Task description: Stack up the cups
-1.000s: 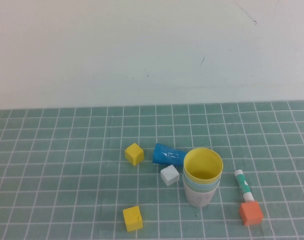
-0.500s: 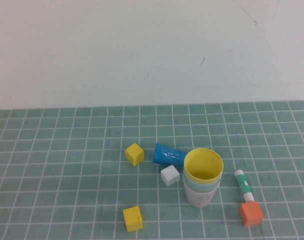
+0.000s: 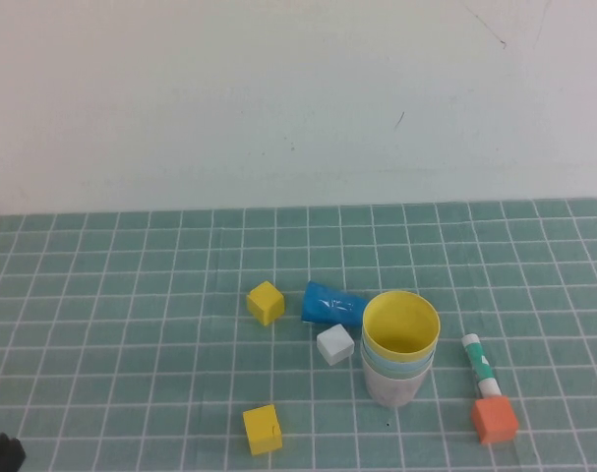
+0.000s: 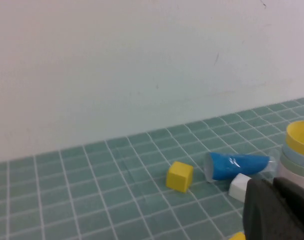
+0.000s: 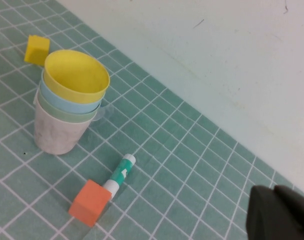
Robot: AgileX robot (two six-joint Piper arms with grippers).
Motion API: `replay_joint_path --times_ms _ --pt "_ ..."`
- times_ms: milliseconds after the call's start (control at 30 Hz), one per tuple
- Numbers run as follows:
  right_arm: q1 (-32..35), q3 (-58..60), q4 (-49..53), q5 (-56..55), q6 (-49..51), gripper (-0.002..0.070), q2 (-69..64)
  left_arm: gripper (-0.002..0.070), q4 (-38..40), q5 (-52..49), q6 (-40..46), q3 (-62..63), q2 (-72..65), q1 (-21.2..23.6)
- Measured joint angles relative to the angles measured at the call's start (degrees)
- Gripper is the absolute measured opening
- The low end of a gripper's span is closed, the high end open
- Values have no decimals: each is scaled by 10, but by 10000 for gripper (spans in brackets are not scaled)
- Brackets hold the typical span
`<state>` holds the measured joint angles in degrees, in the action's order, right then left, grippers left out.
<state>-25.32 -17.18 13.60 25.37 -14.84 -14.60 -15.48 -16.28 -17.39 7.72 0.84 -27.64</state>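
Four cups (image 3: 399, 346) nested upright, yellow cup (image 5: 76, 76) on top, well apart from left gripper (image 3: 3, 453) and right gripper (image 5: 279, 217); fingers shut and empty on both.

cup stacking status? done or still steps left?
Looks done: the yellow cup sits nested in the light blue cup, that in the sage green cup, all in the pale pink cup, upright as one stack. Nothing is in hand: the left gripper is at the near left table edge, the right gripper away from the stack. No loose cup left.
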Motion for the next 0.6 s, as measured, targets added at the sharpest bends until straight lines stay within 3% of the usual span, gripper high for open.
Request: replay_joint_path --times_ms 100,400,600 --pt "0 0 0 0 0 -1 0 -2 54 0 0 -16 0 24" --pt "0 0 0 0 0 -1 0 -2 101 2 5 -55 0 175" --pt "0 0 0 0 0 -1 0 -2 130 -8 6 -88 0 212"
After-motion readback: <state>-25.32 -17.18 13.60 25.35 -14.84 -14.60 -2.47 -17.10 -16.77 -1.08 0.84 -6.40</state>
